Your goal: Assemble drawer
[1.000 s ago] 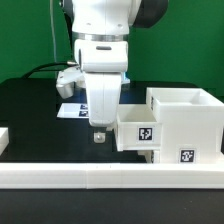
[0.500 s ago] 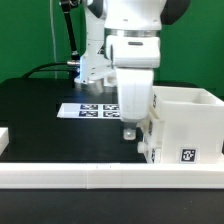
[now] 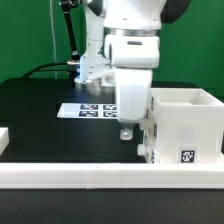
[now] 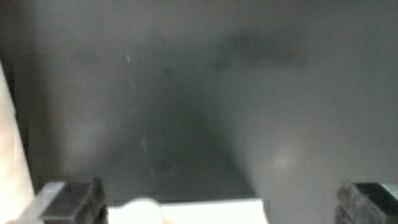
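Drawer housing (image 3: 185,125) stands on the desk (image 3: 40,115) at the exterior view's right, just behind the long rail (image 3: 100,177) along the front edge. Gripper (image 3: 127,131) hangs just beside the housing's left face. Marker board (image 3: 88,109) lies flat behind the gripper, further left.

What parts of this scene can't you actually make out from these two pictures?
- Tray: in the exterior view the housing covers most of it, so contact cannot be told.
- Housing: the exterior view's right edge cuts it off.
- Wrist view: blurred; only fingers, dark table and white shapes at the edges show.
- Marker board: tags too small to read, partly behind the arm.
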`<state>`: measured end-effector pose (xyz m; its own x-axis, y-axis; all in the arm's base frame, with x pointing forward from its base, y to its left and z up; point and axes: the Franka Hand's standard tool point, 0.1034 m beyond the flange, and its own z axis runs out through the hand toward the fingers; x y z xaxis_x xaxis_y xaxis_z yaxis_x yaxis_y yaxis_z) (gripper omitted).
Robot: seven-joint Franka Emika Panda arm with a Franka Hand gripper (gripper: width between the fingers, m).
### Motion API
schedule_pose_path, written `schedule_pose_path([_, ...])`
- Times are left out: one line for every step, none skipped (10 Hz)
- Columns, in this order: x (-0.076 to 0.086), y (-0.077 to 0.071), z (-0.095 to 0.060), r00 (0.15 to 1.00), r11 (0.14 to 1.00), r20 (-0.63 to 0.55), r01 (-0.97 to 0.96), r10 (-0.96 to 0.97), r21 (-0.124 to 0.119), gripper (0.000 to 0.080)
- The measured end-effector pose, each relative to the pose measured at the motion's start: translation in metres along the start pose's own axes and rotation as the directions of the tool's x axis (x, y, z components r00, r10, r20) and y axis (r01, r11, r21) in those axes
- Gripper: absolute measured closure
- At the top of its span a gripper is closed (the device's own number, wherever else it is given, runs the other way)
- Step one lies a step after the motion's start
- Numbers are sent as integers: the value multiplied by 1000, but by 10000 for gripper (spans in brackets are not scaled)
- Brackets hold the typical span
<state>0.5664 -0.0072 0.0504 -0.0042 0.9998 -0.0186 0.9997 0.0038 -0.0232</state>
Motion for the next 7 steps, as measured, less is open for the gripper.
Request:
schedule_pose_path([-10,2,-3,1000,1000,2,7,-7,-9,151])
schedule_pose_path([-16,5,-8,1000,1000,2,7,-7,-30,151])
schedule_pose_path([-18,6,-11,1000,999,2,4,-4,-39,151])
schedule_pose_path([-17,5,-10,1000,999,2,4,-4,-36,151])
schedule_pose_path([-17,5,-9,1000,999,1,4,-4,-34,151])
schedule_pose_path([-17,5,-9,1000,999,1,4,-4,-34,151])
schedule_pose_path([-17,5,-9,1000,999,1,4,-4,-34,151])
